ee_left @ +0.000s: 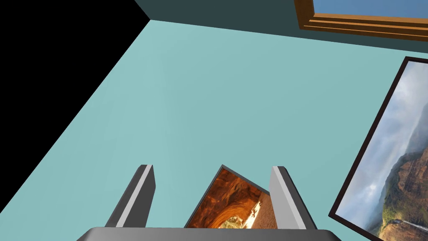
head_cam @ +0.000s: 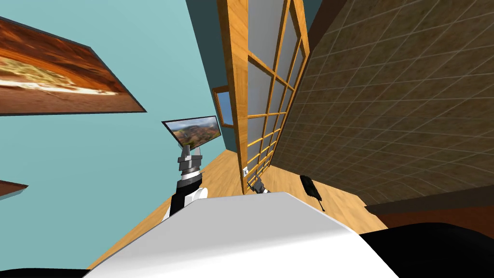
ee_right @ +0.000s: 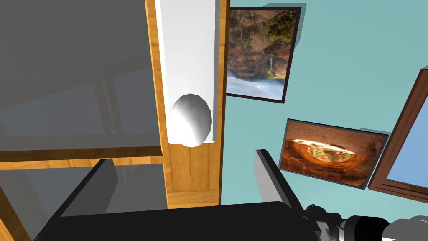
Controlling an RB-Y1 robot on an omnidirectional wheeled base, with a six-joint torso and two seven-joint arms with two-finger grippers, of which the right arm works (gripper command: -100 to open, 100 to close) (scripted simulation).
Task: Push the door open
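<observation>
right gripper (ee_right: 182, 157) spread | wooden glass-paned door (ee_right: 190, 184) edge | smooth round white knob (ee_right: 191, 120)

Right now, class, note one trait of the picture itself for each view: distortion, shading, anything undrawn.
Head view: the wide, rolled lens splays the room, so the wooden-framed door with grey glass panes slants. Right wrist view: the white rounded door knob shades from bright to grey, without glare. Left wrist view: the teal wall is evenly lit; the black area beside it is undrawn.
</observation>
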